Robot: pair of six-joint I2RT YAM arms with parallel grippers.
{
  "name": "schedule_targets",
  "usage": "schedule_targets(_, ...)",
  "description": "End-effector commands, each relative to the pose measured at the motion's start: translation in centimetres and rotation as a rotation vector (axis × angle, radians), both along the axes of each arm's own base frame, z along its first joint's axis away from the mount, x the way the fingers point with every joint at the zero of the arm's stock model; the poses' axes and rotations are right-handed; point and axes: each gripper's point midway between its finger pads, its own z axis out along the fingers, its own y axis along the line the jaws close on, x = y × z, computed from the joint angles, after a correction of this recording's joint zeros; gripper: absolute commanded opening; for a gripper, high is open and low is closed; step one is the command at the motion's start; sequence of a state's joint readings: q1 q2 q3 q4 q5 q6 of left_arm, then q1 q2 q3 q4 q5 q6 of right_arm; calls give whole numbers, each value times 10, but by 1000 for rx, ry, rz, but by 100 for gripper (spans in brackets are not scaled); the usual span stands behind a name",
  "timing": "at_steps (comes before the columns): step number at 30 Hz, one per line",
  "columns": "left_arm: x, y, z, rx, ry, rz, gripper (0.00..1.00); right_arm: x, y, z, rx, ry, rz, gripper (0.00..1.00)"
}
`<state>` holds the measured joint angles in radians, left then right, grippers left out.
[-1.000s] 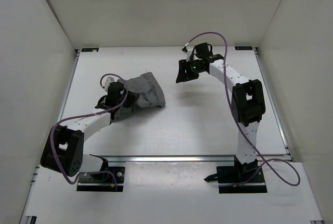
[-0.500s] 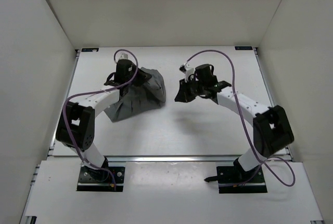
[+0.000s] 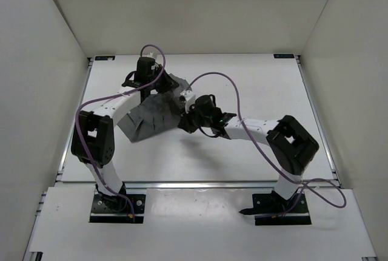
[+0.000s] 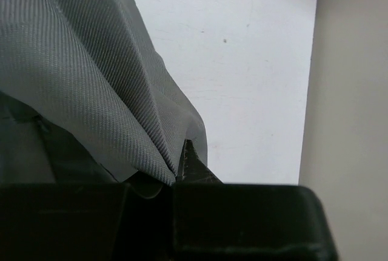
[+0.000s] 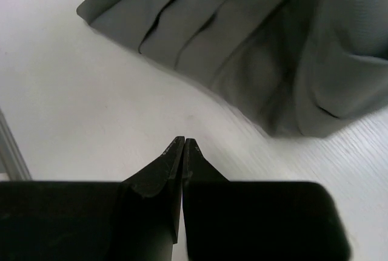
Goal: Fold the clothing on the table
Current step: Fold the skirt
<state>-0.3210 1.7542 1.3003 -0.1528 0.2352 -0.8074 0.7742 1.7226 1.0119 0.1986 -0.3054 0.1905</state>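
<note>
left end effector (image 4: 180,167) grasps the clothing (image 4: 79,73); right end effector (image 5: 183,144) clenched empty above the table (image 5: 66,109).

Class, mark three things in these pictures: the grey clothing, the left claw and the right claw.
clothing (image 3: 151,118): top view, middle of the pleated grey cloth.
left claw (image 4: 182,167): left wrist view, at the fingertips, pinched shut on the clothing.
right claw (image 5: 183,142): right wrist view, at the shut fingertips, short of the clothing.
</note>
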Motion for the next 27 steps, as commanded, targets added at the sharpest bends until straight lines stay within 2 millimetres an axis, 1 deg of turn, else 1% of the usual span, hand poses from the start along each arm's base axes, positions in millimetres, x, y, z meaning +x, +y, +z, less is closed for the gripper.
schedule_targets(1, -2, 11, 7, 19, -10, -33, 0, 22, 40, 38, 48, -232, -24, 0)
schedule_targets(2, -3, 12, 3, 24, 0, -40, 0, 23, 48, 35, 40, -234, -9, 0)
schedule_targets(3, -2, 10, 6, 18, 0, -51, 0, 21, 51, 31, 34, -229, 8, 0)
schedule_targets(4, -1, 11, 7, 6, 1, -56, 0, 22, 58, 31, 38, -222, 14, 0)
schedule_targets(5, 0, 13, 7, 5, 3, -60, 0, 26, 60, 29, 34, -228, 19, 0)
schedule_targets(7, 0, 12, 9, -2, 8, -68, 0, 27, 65, 27, 26, -252, 12, 0)
schedule_targets(8, 1, 14, 11, 5, 1, -67, 0, 30, 67, 23, 15, -270, 6, 0)
schedule_targets(9, 0, 15, 8, 8, 11, -67, 0, 33, 70, 26, 20, -290, 0, 0)
schedule_targets(10, -1, 13, 9, 8, 7, -77, 0, 30, 75, 27, 20, -303, 2, 0)
schedule_targets(12, -2, 18, 9, 15, 8, -78, 0, 42, 75, 18, -14, -328, -27, 1)
schedule_targets(13, -3, 21, 5, 31, 22, -75, 0, 42, 76, 16, -19, -339, -27, 0)
schedule_targets(15, 1, 32, 5, 47, 14, -66, 0, 45, 83, 17, -31, -374, -8, 0)
schedule_targets(17, 2, 38, 5, 58, 17, -65, 0, 46, 82, 7, -45, -360, -3, 0)
schedule_targets(20, 2, 45, -1, 76, 39, -72, 0, 52, 83, -6, -68, -352, 4, 0)
schedule_targets(21, 4, 47, 2, 73, 34, -72, 0, 54, 82, -9, -76, -357, 3, 0)
schedule_targets(22, 3, 46, 0, 68, 43, -81, 0, 56, 82, -7, -71, -364, -3, 0)
schedule_targets(23, 3, 45, -1, 66, 44, -87, 0, 58, 80, -14, -84, -367, -7, 0)
schedule_targets(24, 2, 44, 1, 67, 43, -95, 0, 59, 83, -17, -85, -370, -1, 0)
schedule_targets(25, 3, 43, 1, 74, 40, -102, 0, 57, 84, -28, -97, -357, 4, 0)
schedule_targets(26, 5, 44, 5, 69, 36, -102, 0, 61, 87, -21, -91, -377, -4, 0)
schedule_targets(27, 3, 41, 5, 65, 44, -114, 0, 62, 86, -28, -105, -372, -23, 0)
